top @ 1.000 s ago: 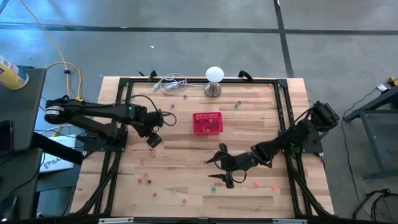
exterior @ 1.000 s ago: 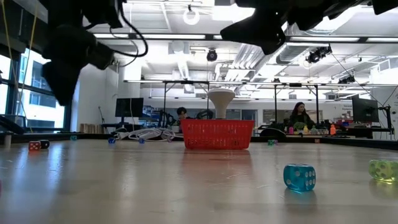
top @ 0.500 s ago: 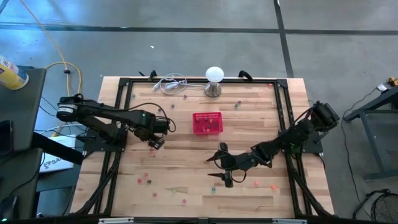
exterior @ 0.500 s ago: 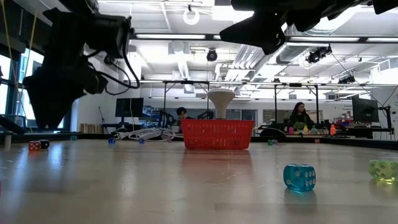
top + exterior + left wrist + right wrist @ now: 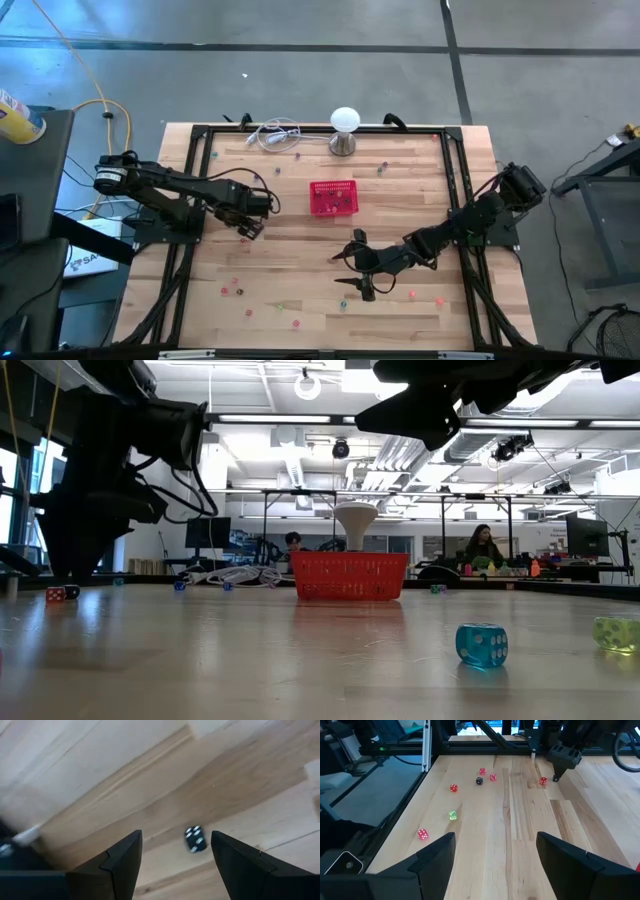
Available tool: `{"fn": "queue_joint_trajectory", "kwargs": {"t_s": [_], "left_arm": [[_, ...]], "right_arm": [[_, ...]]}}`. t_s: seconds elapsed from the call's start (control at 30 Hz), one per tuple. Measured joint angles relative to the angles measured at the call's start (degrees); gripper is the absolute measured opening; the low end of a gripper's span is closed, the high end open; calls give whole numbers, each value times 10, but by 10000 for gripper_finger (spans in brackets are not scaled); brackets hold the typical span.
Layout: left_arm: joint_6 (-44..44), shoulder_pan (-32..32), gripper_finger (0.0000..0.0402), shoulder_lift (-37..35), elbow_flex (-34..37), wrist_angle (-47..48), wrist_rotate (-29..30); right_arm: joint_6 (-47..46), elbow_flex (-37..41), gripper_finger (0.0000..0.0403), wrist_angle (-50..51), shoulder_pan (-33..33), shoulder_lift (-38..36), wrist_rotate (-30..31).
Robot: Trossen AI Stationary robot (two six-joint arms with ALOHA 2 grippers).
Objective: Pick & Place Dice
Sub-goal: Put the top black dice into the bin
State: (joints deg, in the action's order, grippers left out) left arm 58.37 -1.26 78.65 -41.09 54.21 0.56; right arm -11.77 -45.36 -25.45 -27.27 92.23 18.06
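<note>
Left wrist view, left gripper point(image 5: 176, 851) low over bench point(image 5: 100, 780), jaws wide around a dark die point(image 5: 194, 839), right gripper point(image 5: 357, 268) jaws wide, empty.

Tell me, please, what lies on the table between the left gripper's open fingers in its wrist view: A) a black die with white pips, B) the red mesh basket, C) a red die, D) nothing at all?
A: in the left wrist view the left gripper is open, and a black die with white pips lies on the wooden table between its fingers, not gripped.
</note>
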Motion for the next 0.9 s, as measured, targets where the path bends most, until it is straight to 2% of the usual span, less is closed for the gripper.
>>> {"fn": "queue_joint_trajectory", "kwargs": {"t_s": [0.17, 0.4, 0.63, 0.77, 0.9], "left_arm": [[-3, -1, 229, 0, 20, -53, -29], [6, -1, 229, 0, 27, -53, -33], [72, 8, 229, 0, 28, -67, -19], [81, 8, 229, 2, 28, -70, -18], [85, 8, 207, 18, 26, -73, -24]], "right_arm": [[0, 0, 270, 4, 0, 0, 0], [0, 0, 270, 5, 0, 0, 0], [0, 0, 270, 8, 0, 0, 0], [0, 0, 270, 12, 0, 0, 0], [-5, 0, 270, 14, 0, 0, 0]]}}
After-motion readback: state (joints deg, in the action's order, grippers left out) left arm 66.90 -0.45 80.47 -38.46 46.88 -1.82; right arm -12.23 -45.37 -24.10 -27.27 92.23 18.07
